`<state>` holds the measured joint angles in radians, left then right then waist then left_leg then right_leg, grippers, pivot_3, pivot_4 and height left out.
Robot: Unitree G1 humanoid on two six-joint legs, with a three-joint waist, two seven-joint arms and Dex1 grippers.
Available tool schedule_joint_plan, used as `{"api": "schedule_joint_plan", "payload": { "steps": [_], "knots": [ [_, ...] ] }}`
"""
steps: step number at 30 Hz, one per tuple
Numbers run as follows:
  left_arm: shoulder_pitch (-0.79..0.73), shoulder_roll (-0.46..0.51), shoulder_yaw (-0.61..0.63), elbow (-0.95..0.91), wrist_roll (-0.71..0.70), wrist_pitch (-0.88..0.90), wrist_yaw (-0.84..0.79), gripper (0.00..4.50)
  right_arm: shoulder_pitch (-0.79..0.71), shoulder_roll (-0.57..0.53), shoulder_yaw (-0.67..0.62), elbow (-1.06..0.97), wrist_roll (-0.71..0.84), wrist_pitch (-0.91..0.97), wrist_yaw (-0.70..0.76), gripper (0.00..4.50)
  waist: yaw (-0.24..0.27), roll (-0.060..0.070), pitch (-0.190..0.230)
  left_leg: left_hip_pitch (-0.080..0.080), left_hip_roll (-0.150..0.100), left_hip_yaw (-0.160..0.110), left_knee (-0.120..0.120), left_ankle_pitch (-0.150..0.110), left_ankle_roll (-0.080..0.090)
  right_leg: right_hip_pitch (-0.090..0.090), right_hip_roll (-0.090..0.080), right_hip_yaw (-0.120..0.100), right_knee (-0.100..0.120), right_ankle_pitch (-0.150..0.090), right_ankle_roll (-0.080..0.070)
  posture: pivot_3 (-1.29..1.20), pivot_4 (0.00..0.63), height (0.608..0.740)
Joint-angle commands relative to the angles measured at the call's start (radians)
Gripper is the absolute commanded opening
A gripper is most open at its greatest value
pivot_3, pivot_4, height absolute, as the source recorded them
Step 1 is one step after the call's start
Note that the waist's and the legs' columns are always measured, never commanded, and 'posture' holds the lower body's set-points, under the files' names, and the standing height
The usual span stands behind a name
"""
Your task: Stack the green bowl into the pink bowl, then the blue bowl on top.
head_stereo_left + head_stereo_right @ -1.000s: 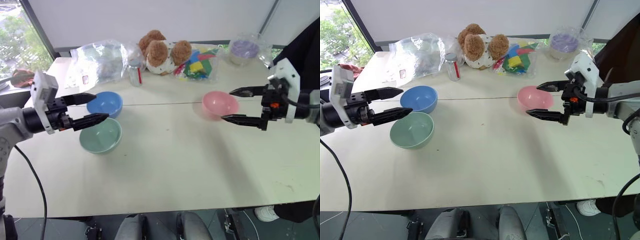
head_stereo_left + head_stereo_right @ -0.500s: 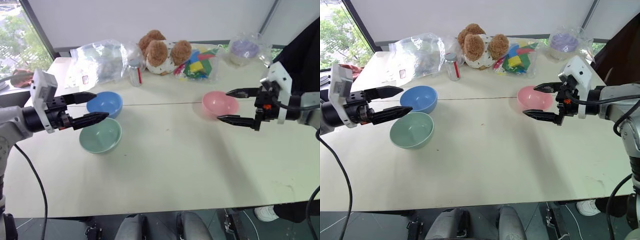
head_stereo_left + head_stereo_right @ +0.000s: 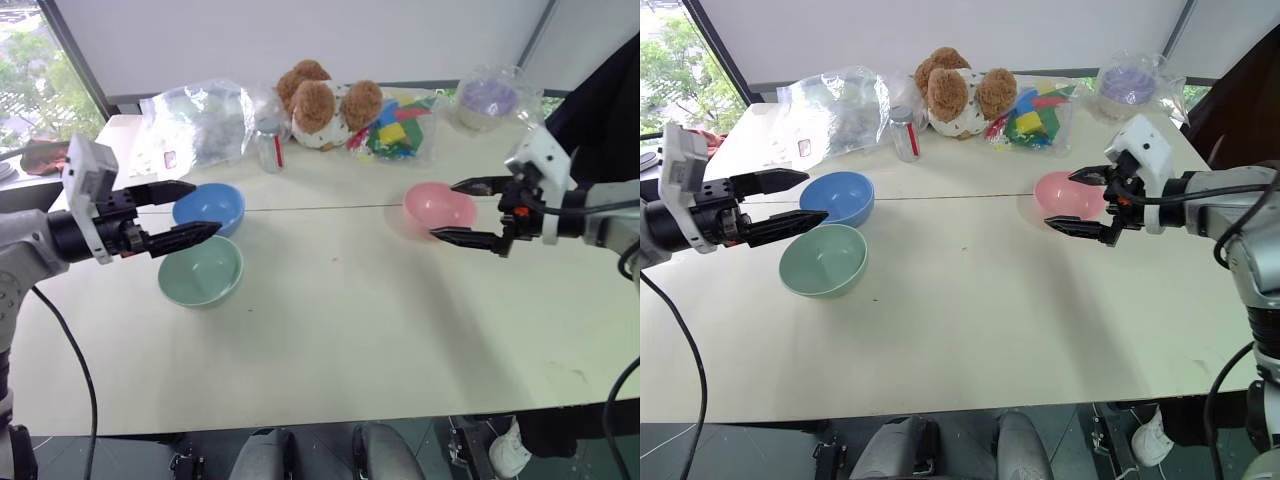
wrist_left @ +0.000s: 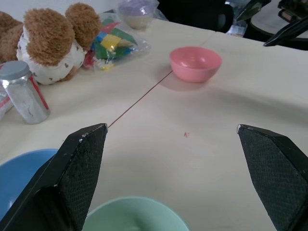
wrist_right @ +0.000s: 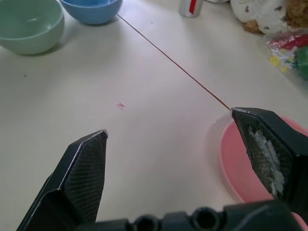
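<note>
Gaping wide and empty, the left tool (image 3: 188, 211) hangs over the green bowl (image 3: 201, 272); the right tool (image 3: 447, 211), equally spread, flanks the pink bowl (image 3: 438, 205).

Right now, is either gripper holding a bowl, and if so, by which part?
Nothing is held. The left gripper and the right gripper are both open and empty.

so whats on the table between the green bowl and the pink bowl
Nothing stands there: between the green bowl and the pink bowl is bare table, crossed only by its thin seam line, as the right eye view shows.
</note>
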<state>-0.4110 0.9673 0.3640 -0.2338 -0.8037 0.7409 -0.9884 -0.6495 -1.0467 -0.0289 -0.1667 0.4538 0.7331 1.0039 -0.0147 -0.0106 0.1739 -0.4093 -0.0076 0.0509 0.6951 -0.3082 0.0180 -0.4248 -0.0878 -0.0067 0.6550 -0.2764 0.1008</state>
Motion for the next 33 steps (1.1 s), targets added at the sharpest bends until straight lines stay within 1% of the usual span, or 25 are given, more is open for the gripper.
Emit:
{"api": "schedule_joint_plan", "payload": {
  "steps": [1,3,6,9,12,14,17,20,21,24,27,30,31,33],
  "knots": [
    [-0.039,-0.007,-0.018,-0.014,-0.008,-0.003,0.004,4.46,-0.084,0.059,0.097,0.112,-0.112,-0.003,-0.067,4.5,-0.003,0.0,0.0,0.0,0.0,0.0,0.0,0.0,0.0,0.0,0.0,0.0,0.0,0.0,0.0,0.0,0.15,0.74],
    [-0.05,-0.016,-0.033,-0.011,-0.003,-0.008,0.006,4.46,-0.139,0.11,0.154,0.215,-0.174,-0.015,-0.091,4.5,-0.004,0.0,0.0,0.0,0.0,0.001,0.0,0.0,-0.001,0.0,0.0,0.0,0.0,0.0,0.0,0.0,0.15,0.74],
    [-0.056,-0.026,-0.048,-0.012,0.002,-0.013,0.01,4.46,-0.208,0.172,0.242,0.402,-0.274,-0.095,-0.077,4.5,-0.003,0.0,0.0,0.0,0.0,0.001,0.0,0.001,-0.002,-0.001,0.001,0.0,0.0,0.0,0.0,0.0,0.15,0.74],
    [-0.053,-0.031,-0.052,-0.017,0.003,-0.015,0.012,4.46,-0.269,0.224,0.293,0.573,-0.35,-0.175,-0.064,4.5,-0.002,0.0,0.0,-0.001,0.0,0.002,-0.001,0.001,-0.002,-0.001,0.001,0.0,0.0,0.0,0.0,0.0,0.15,0.74],
    [-0.026,-0.033,-0.035,-0.04,0.0,-0.013,0.024,4.46,-0.335,0.295,0.35,0.786,-0.435,-0.283,-0.057,4.5,-0.004,0.0,0.0,-0.001,-0.001,0.003,-0.001,0.001,-0.002,-0.002,0.001,0.0,0.0,0.0,0.0,0.0,0.15,0.74],
    [-0.006,-0.032,-0.021,-0.057,-0.005,-0.009,0.033,4.46,-0.359,0.322,0.359,0.874,-0.464,-0.332,-0.045,4.5,-0.004,0.0,0.0,-0.001,-0.001,0.002,-0.001,0.001,-0.002,-0.001,0.002,0.0,0.0,0.0,0.0,0.0,0.15,0.74],
    [0.027,-0.026,0.006,-0.081,-0.012,-0.004,0.045,4.5,-0.389,0.344,0.362,0.964,-0.506,-0.396,-0.037,3.6,-0.005,0.0,0.0,-0.001,-0.001,0.002,-0.001,0.001,-0.002,-0.001,0.002,0.0,0.0,0.0,0.0,0.0,0.15,0.74],
    [0.051,-0.023,0.027,-0.1,-0.02,0.001,0.057,4.5,-0.414,0.356,0.363,1.022,-0.543,-0.449,-0.025,2.04,-0.005,0.0,0.0,-0.001,-0.001,0.002,-0.001,0.001,-0.002,-0.001,0.002,0.0,0.0,0.0,0.0,0.0,0.15,0.74],
    [0.056,-0.022,0.031,-0.104,-0.022,0.002,0.06,4.5,-0.423,0.359,0.364,1.036,-0.556,-0.467,-0.025,1.43,-0.006,0.0,0.0,-0.001,-0.001,0.002,0.0,0.001,-0.002,-0.002,0.002,0.0,0.0,0.0,0.0,0.0,0.15,0.74],
    [0.063,-0.019,0.035,-0.109,-0.027,0.0,0.066,4.5,-0.439,0.346,0.385,1.01,-0.605,-0.544,0.006,0.04,-0.006,0.0,0.0,-0.001,-0.001,0.002,0.0,0.001,-0.002,-0.001,0.002,0.0,0.0,0.0,0.0,0.0,0.15,0.74],
    [0.062,-0.018,0.034,-0.105,-0.025,-0.004,0.065,4.5,-0.436,0.326,0.38,0.896,-0.611,-0.563,0.087,0.04,-0.006,0.0,0.0,0.0,-0.001,0.002,0.0,0.001,-0.002,-0.001,0.002,0.0,0.001,0.0,0.0,0.0,0.15,0.74],
    [0.052,-0.016,0.024,-0.091,-0.019,-0.011,0.057,4.5,-0.381,0.306,0.367,0.634,-0.547,-0.512,0.237,0.04,-0.004,0.001,0.0,-0.001,-0.001,0.002,-0.001,0.001,-0.002,-0.002,0.002,0.0,0.001,0.0,0.0,0.0,0.15,0.74],
    [0.05,-0.016,0.022,-0.089,-0.018,-0.012,0.056,4.5,-0.366,0.302,0.363,0.579,-0.537,-0.494,0.262,0.04,-0.004,0.001,0.0,-0.001,-0.001,0.001,-0.001,0.001,-0.002,-0.002,0.002,-0.001,0.001,0.0,0.0,0.0,0.15,0.74],
    [0.037,-0.017,0.01,-0.078,-0.012,-0.018,0.049,4.5,-0.299,0.308,0.379,0.358,-0.49,-0.454,0.325,0.04,-0.003,0.001,0.0,-0.001,0.0,0.001,-0.001,0.001,-0.002,-0.002,0.002,-0.001,0.001,0.0,0.0,0.0,0.15,0.74]
  ]
}}
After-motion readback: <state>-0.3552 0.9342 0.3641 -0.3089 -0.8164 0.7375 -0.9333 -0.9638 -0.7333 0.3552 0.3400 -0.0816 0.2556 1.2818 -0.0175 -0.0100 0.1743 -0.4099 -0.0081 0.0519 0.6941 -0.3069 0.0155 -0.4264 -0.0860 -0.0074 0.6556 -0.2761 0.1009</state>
